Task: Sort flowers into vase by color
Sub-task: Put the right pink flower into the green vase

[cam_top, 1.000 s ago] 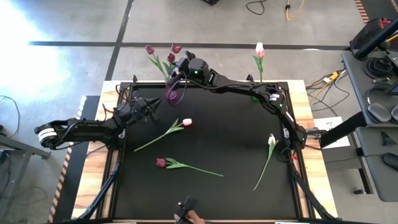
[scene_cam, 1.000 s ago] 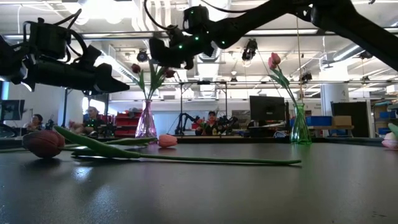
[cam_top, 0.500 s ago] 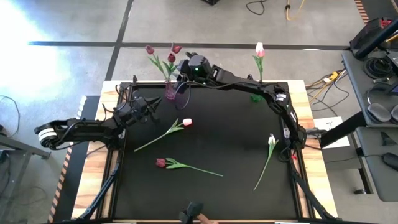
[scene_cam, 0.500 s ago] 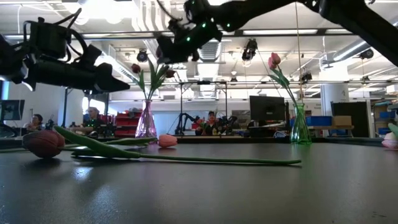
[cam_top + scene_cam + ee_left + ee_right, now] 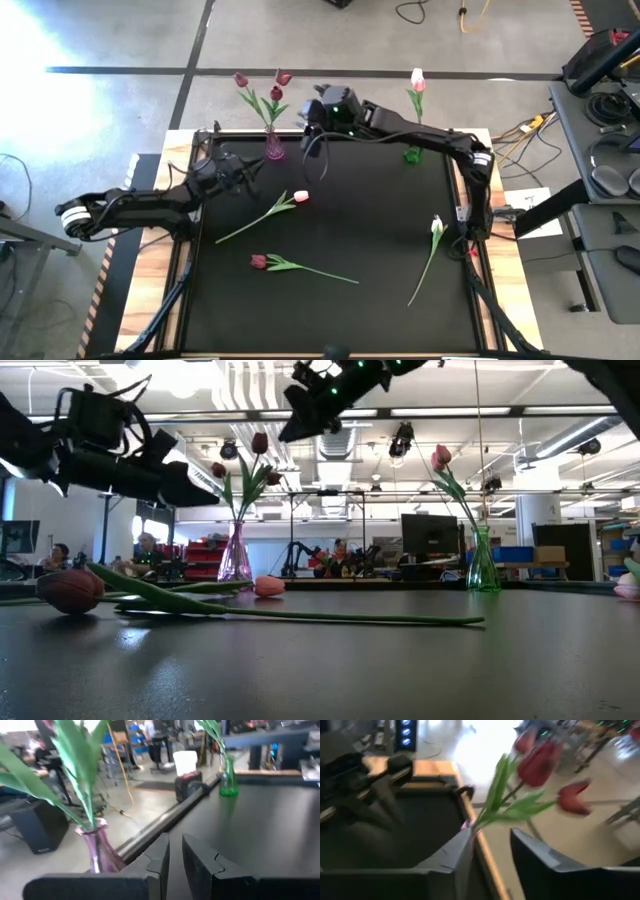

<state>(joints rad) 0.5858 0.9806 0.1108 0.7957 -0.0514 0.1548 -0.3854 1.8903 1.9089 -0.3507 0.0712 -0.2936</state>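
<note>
A purple vase (image 5: 273, 148) stands at the table's far edge and holds three maroon tulips (image 5: 276, 93). A green vase (image 5: 412, 153) farther right holds one pink-white tulip (image 5: 417, 80). Three tulips lie flat on the black mat: a pink one (image 5: 300, 197), a maroon one (image 5: 259, 261) and a white one (image 5: 437, 226). My right gripper (image 5: 312, 110) hovers open, high up, just right of the purple vase's tulips (image 5: 540, 757), and is empty. My left gripper (image 5: 245, 170) hangs slightly open above the mat near the purple vase (image 5: 100, 845), also empty.
The mat (image 5: 330, 330) has a wooden border (image 5: 145, 290), and the two vases sit at its far edge. In the low view the maroon tulip (image 5: 70, 590) lies nearest, its stem running right. People sit in the room beyond the table. Bare mat lies between the scattered flowers.
My right gripper has drawn away from the tulips in the purple vase, rising and moving toward the table's right. A maroon head that it hid now shows standing above the vase. My left gripper has edged slightly toward the right.
</note>
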